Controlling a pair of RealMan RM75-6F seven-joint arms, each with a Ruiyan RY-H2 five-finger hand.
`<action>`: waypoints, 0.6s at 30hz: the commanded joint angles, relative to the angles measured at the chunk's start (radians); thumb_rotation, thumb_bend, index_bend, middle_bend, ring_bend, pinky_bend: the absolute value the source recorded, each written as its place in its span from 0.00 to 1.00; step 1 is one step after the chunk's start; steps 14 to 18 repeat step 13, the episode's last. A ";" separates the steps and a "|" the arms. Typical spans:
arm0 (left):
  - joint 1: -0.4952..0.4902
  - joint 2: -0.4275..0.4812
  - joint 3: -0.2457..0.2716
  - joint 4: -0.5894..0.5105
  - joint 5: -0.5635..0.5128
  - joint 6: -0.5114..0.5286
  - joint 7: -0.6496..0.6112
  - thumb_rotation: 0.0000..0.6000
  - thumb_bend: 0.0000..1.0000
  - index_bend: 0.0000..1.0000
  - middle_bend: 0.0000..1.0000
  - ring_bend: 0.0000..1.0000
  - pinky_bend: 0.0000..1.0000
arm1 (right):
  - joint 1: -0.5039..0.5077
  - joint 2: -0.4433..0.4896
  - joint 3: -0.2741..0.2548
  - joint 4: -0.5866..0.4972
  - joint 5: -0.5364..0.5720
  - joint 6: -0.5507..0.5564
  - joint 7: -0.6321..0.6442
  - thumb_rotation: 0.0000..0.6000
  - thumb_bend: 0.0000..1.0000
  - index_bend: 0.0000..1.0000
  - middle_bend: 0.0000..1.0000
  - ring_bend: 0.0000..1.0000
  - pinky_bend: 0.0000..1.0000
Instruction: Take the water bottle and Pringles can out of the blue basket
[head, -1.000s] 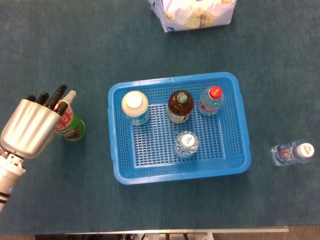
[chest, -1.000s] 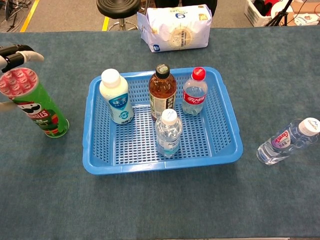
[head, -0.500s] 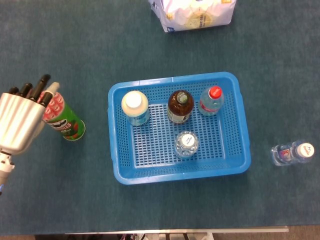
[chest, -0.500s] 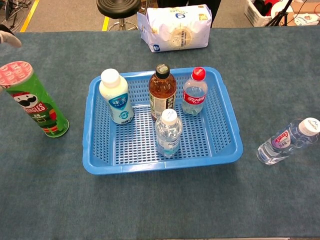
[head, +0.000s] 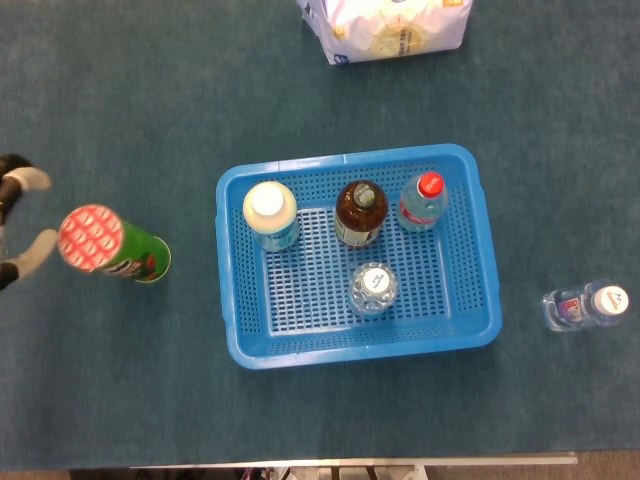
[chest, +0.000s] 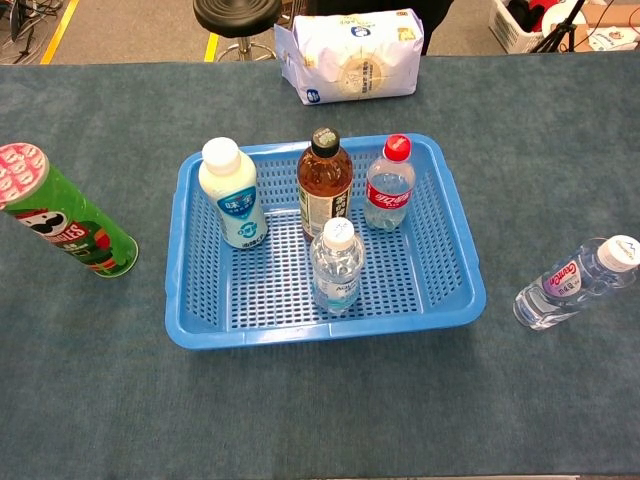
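Observation:
The green Pringles can (head: 112, 247) (chest: 70, 225) is outside the blue basket (head: 227, 300) (chest: 180, 290), on the table to its left. It stands upright, with its red lid up. At the far left edge of the head view only the fingers (head: 36, 249) of my left hand (head: 14, 220) show, spread apart, just clear of the lid and holding nothing. A clear water bottle (head: 372, 289) (chest: 336, 266) stands in the basket's front middle. Another water bottle (head: 584, 305) (chest: 572, 282) is on the table to the right. My right hand is not visible.
A white milk bottle (head: 270, 215) (chest: 233, 194), a brown tea bottle (head: 360, 212) (chest: 323, 184) and a red-capped bottle (head: 424, 201) (chest: 390, 184) stand along the basket's back. A white bag (head: 385, 26) (chest: 350, 56) lies at the table's far edge.
My left hand has let go of the Pringles can and drawn back to the left, leaving the chest view. The can now stands upright.

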 joint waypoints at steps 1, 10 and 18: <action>0.025 -0.021 -0.007 0.030 -0.005 0.033 -0.034 1.00 0.14 0.47 0.43 0.41 0.65 | -0.045 -0.008 0.003 -0.032 0.007 0.063 -0.121 1.00 0.00 0.22 0.34 0.26 0.43; 0.064 -0.045 -0.017 0.060 -0.078 0.049 -0.127 1.00 0.14 0.49 0.46 0.42 0.65 | -0.112 -0.028 0.012 -0.086 0.007 0.159 -0.331 1.00 0.00 0.23 0.35 0.26 0.43; 0.076 -0.053 -0.010 0.073 -0.083 0.049 -0.129 1.00 0.14 0.49 0.46 0.42 0.65 | -0.112 -0.033 0.016 -0.079 0.007 0.156 -0.322 1.00 0.00 0.24 0.35 0.26 0.43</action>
